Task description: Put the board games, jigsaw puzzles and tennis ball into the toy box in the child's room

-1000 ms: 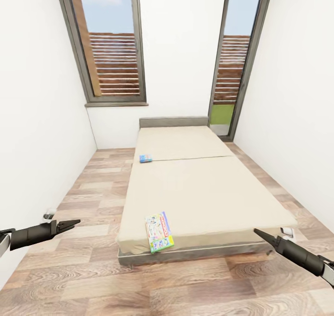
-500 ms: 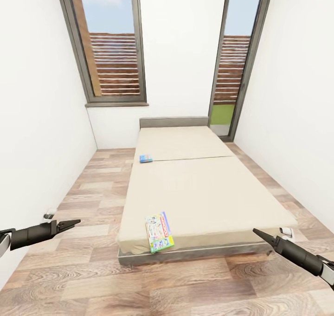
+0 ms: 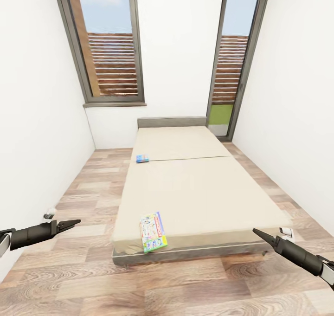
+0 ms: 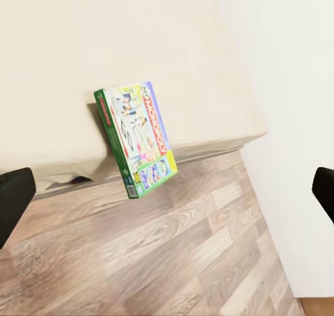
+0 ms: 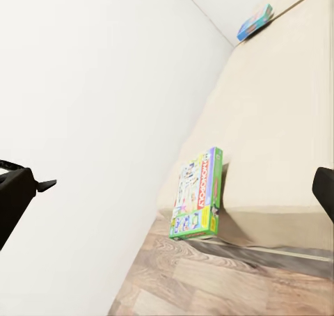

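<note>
You see a bed (image 3: pixel 199 190) covered in matt beige cloth, smooth but for slight creases at its near corner; the floor (image 3: pixel 88 186) beneath is wood-grain plank with a faint sheen. The near board game (image 3: pixel 153 231) looks like glossy printed card; both grippers, left (image 3: pixel 69 223) and right (image 3: pixel 260 235), read as matt black plastic.

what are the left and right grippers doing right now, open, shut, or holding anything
Left gripper: jaws open, holding nothing.
Right gripper: jaws open, holding nothing.
</note>
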Tool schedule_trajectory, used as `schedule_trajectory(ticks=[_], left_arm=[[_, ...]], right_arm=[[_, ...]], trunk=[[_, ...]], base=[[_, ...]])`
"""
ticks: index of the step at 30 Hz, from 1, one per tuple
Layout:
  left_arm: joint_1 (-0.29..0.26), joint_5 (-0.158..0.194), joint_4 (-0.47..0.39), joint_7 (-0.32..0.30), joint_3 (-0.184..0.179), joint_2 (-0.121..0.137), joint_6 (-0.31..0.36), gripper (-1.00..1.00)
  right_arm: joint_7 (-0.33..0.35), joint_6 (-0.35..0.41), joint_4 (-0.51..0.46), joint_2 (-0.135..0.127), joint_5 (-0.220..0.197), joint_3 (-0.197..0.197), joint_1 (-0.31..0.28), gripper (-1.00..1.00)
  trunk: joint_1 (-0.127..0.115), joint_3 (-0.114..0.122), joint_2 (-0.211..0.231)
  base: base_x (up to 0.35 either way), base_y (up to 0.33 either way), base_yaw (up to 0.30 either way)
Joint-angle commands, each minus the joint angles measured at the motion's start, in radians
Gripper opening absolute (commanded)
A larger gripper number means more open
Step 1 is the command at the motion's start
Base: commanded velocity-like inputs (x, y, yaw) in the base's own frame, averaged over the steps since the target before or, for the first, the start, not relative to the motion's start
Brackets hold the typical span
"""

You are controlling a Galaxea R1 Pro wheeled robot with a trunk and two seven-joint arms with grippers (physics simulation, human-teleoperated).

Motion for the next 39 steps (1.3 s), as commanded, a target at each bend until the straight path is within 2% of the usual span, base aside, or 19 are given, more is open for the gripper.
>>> schedule_trajectory(ticks=[1,19,27,34,39], left_arm=[[-0.001,0.001,0.0,-0.003,0.001,0.0,0.01,1.0],[-0.001,0.002,0.0,-0.005,0.002,0.0,0.01,1.0],[-0.001,0.002,0.0,-0.004,0.001,-0.001,0.01,1.0],[-0.001,0.001,0.0,-0.003,0.001,-0.011,0.01,1.0],[-0.001,0.0,0.001,0.001,0.001,-0.032,0.012,1.0]], right_arm=[[0.002,0.003,0.0,0.0,-0.008,0.008,-0.001,1.0],[0.002,0.001,0.0,0.0,-0.008,0.008,-0.001,1.0],[0.002,0.001,0.0,0.0,-0.007,0.01,-0.001,1.0],[0.002,0.001,0.0,0.003,-0.007,0.01,-0.001,1.0],[0.002,0.001,0.0,0.005,-0.007,0.011,-0.001,1.0]], trunk=[[0.0,-0.001,0.0],[0.0,-0.001,0.0],[0.0,0.002,0.0],[0.0,0.006,0.0],[0.0,0.007,0.0]], base=[[0.0,-0.194,0.0],[0.0,-0.06,0.001],[0.093,-0.054,0.092],[0.139,-0.073,0.136],[0.032,-0.022,0.042]])
